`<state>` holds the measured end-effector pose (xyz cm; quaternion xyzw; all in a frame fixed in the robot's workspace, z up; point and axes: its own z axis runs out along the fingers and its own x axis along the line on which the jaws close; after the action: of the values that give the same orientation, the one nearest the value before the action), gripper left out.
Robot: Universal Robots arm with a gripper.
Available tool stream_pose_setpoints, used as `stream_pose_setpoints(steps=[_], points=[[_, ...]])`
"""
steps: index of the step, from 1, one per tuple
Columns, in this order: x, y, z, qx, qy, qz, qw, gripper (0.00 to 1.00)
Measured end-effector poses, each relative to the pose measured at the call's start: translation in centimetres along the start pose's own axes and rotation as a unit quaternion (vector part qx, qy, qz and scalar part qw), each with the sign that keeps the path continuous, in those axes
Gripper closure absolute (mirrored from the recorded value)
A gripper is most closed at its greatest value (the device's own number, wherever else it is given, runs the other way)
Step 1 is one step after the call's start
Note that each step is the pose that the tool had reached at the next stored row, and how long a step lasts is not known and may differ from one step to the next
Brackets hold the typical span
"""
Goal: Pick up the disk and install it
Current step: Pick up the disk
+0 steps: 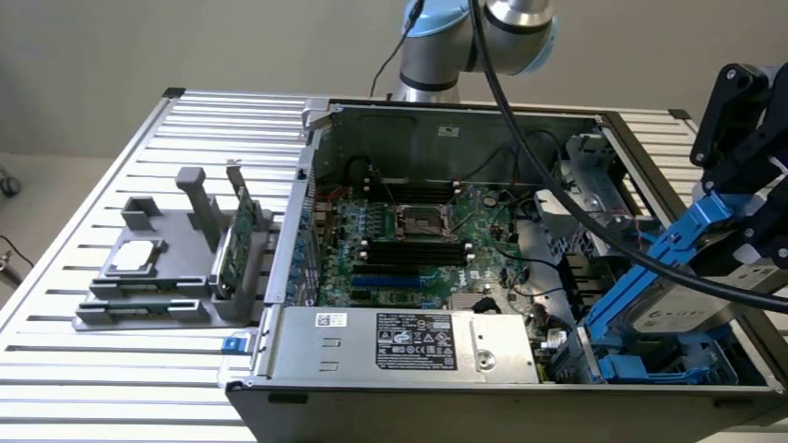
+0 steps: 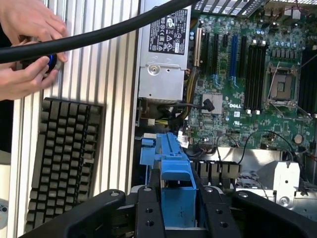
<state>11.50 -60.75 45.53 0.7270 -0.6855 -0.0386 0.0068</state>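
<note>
**Exterior view.** The gripper [image 1: 743,242] hung at the exterior view's right, over the right-hand end of the open computer case [image 1: 308,175]. It held the disk [image 1: 689,300] tilted. The high end was up in the black fingers and the low end was down inside the case, just above a blue drive bay [image 1: 652,372]. Whether disk and bay touched could not be told. A blue rail ran along the disk's raised edge, and the grey body with its white label faced the camera.

Case contents:
- A green motherboard [image 1: 419,245] lay flat on the floor of the case.
- A power supply [image 1: 407,341] sat against the near wall.

The case stood on a slatted table [image 1: 111,388]. To the exterior view's left of the case, a grey fixture [image 1: 148,309] carried four parts:
- A square silver chip [image 1: 135,257] lay flat on it.
- A green circuit card [image 1: 240,235] stood on edge in a slot.
- Two memory sticks sat in slots at the front.

**Wrist view.** Two black fingers [image 2: 148,210] of the gripper [image 2: 178,208] were pressed against either side of the disk [image 2: 171,158], on its blue carrier. They pinched it, with no gap seen between finger and plastic. Beyond the disk lay the case interior, with the power supply [image 2: 163,49] and the motherboard [image 2: 247,74].

A keyboard [image 2: 62,158] lay on the table slats beside the case. A person's hands [image 2: 25,49] held a small device with a blue button [image 2: 51,60]. A thick black cable [image 2: 99,33] crossed in front of the hands.
</note>
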Motion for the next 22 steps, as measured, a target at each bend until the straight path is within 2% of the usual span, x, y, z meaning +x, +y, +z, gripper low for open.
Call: stream_pose_setpoints(steps=[3, 6, 9, 14, 22], points=[[0.06, -0.23, 0.23, 0.0006, -0.0023, 0.003, 1.0000, 0.67], [0.19, -0.34, 0.30, 0.0011, -0.0090, 0.003, 1.0000, 0.67], [0.28, -0.46, 0.51, 0.0014, -0.0128, 0.003, 0.9999, 0.67], [0.34, -0.65, 0.84, 0.0030, -0.0137, 0.003, 0.9999, 0.67], [0.33, -0.75, 0.87, 0.0030, -0.0137, 0.003, 0.9999, 0.67]])
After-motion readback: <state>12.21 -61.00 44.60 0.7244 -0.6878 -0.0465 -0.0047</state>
